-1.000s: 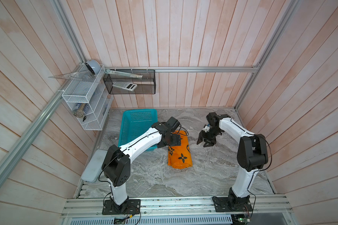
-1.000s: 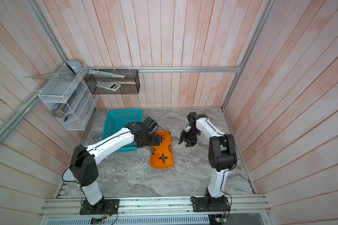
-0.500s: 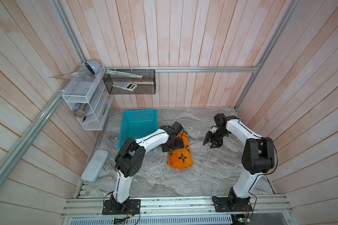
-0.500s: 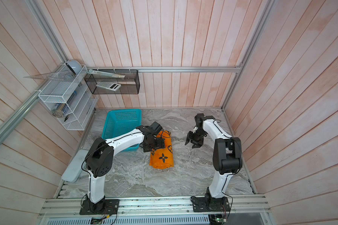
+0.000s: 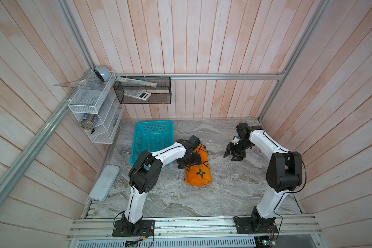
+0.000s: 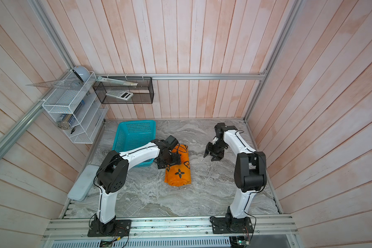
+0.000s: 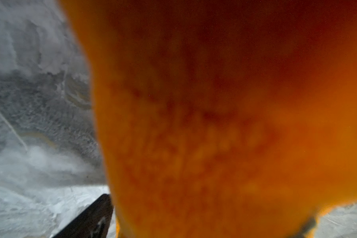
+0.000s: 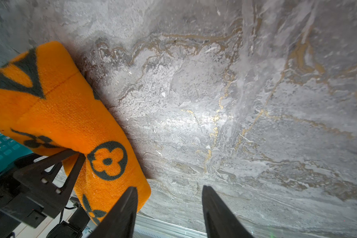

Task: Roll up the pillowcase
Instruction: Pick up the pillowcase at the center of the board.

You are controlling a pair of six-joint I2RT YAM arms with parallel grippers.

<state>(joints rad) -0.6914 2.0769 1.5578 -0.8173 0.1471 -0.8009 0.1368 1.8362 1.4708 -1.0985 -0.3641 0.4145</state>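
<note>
The pillowcase [image 5: 199, 172] [image 6: 178, 171] lies folded into a long orange strip with black flower prints on the marble table. My left gripper [image 5: 189, 162] [image 6: 169, 161] sits low over the middle of the strip's left side, next to the basket. In the left wrist view orange fabric [image 7: 214, 123] fills the whole space between the wide-apart jaws of my left gripper [image 7: 208, 208]; I cannot tell whether they press it. My right gripper [image 5: 232, 155] [image 6: 211, 156] [image 8: 169, 188] hangs open and empty over bare marble, to the right of the strip [image 8: 66, 115].
A teal mesh basket [image 5: 153, 125] [image 6: 135, 123] stands at the back left, touching the left arm. A flat grey case [image 5: 104, 182] lies along the left edge. Wire shelves [image 5: 90, 111] and a black mesh box [image 5: 144, 94] hang on the walls.
The left arm's elbow has swung in toward the middle while its gripper is now at the strip's middle. The right gripper has shifted slightly right, away from the strip.
</note>
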